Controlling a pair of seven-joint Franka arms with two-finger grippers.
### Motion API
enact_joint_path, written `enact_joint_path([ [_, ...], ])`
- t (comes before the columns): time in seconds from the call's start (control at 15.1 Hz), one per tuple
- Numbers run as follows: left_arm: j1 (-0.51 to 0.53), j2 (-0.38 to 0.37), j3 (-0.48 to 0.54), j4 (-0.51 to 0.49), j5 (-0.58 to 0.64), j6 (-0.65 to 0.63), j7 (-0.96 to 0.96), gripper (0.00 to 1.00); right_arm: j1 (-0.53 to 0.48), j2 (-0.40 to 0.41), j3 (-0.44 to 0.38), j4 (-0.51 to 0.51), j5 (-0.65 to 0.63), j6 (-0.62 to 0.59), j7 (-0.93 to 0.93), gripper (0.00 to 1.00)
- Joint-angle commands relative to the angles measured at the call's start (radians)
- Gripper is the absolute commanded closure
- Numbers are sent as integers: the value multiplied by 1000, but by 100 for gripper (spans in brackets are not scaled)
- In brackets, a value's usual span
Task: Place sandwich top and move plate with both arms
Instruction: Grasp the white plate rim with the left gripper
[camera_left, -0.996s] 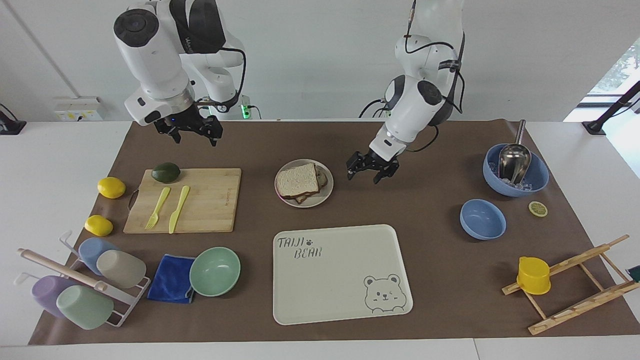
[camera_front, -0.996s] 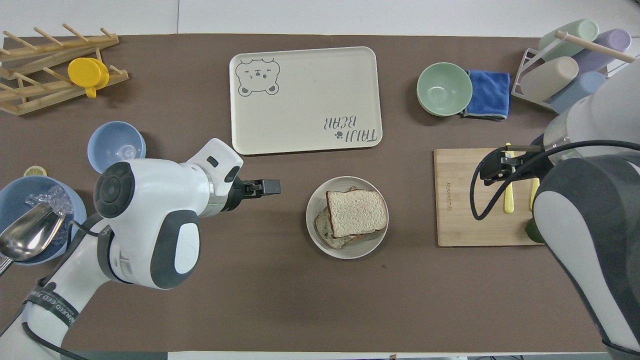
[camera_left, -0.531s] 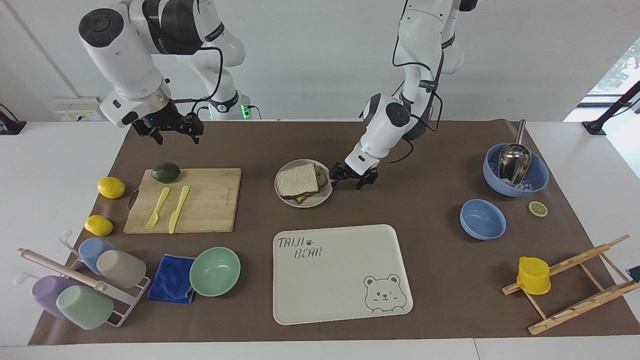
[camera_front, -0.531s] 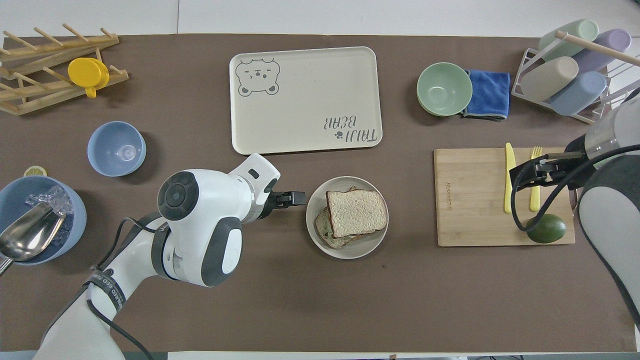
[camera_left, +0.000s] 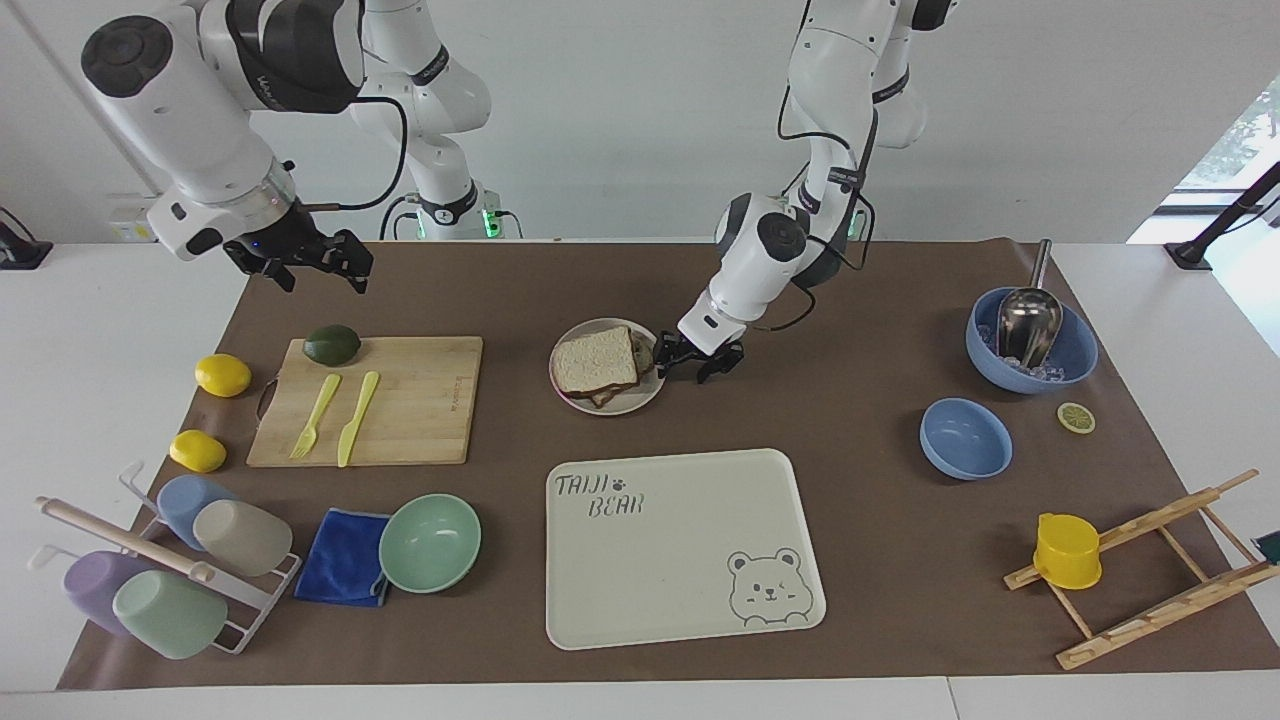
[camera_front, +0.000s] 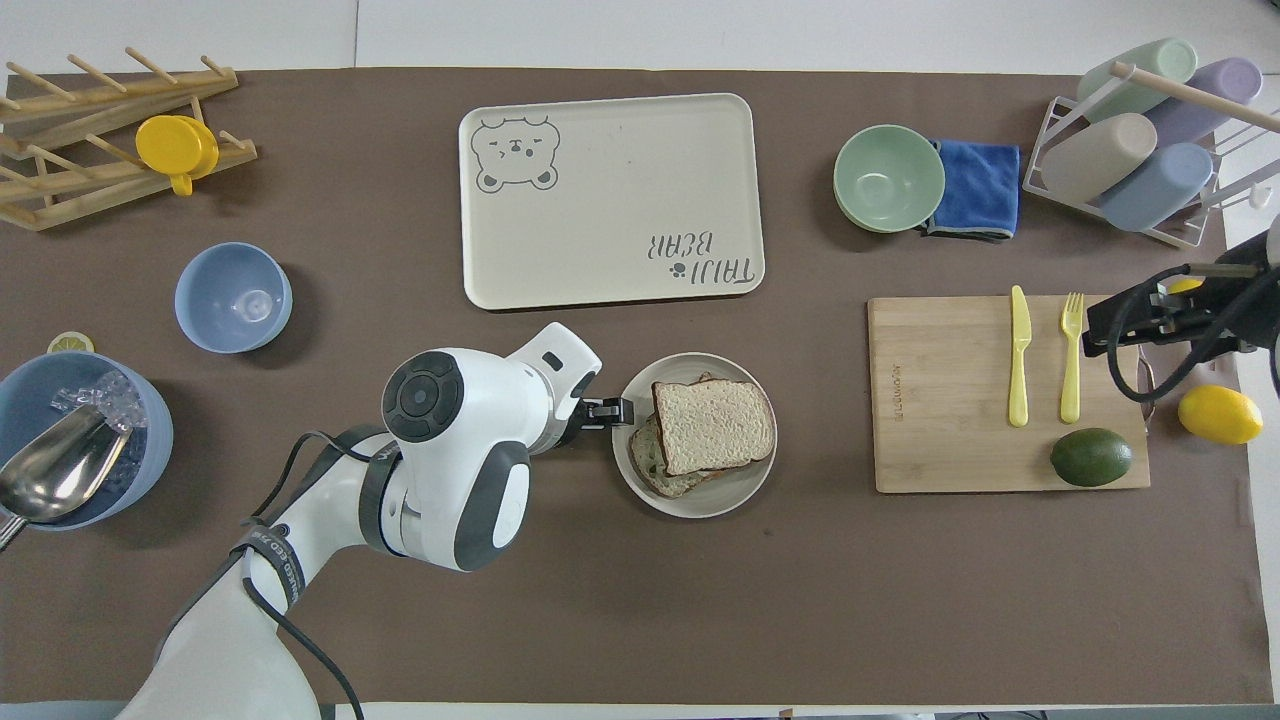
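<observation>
The sandwich top (camera_left: 596, 360) (camera_front: 713, 426), a plain bread slice with a brown crust, lies on the stacked sandwich on the round beige plate (camera_left: 640, 397) (camera_front: 700, 500) in the middle of the table. My left gripper (camera_left: 690, 364) (camera_front: 620, 410) is low at the plate's rim, on the side toward the left arm's end, and its tip overlaps the rim in the overhead view. My right gripper (camera_left: 305, 265) (camera_front: 1100, 325) hangs open and empty, raised over the mat's edge past the cutting board's right-arm end.
The cream bear tray (camera_left: 680, 560) lies farther from the robots than the plate. A cutting board (camera_left: 420, 400) holds a fork, a knife and an avocado (camera_left: 332, 344). Two lemons, a green bowl (camera_left: 430, 542), blue bowls, a cup rack and a wooden rack stand around.
My left gripper has come down and across to the plate's rim and has narrowed. The right arm has drawn sideways toward its own end of the table.
</observation>
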Motion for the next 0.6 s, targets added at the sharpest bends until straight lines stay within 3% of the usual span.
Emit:
enact_joint_path([
  [0.0, -46, 3, 16, 8, -18, -1, -33, 42, -3, 11, -14, 33, 2, 4, -67, 0],
  [0.2, -51, 2, 16, 3, -18, -1, -36, 43, -3, 2, -12, 30, -29, 9, -91, 0],
  [0.53, -51, 2, 16, 3, -18, -2, -46, 72, -6, -11, -12, 13, -8, 14, -78, 0],
])
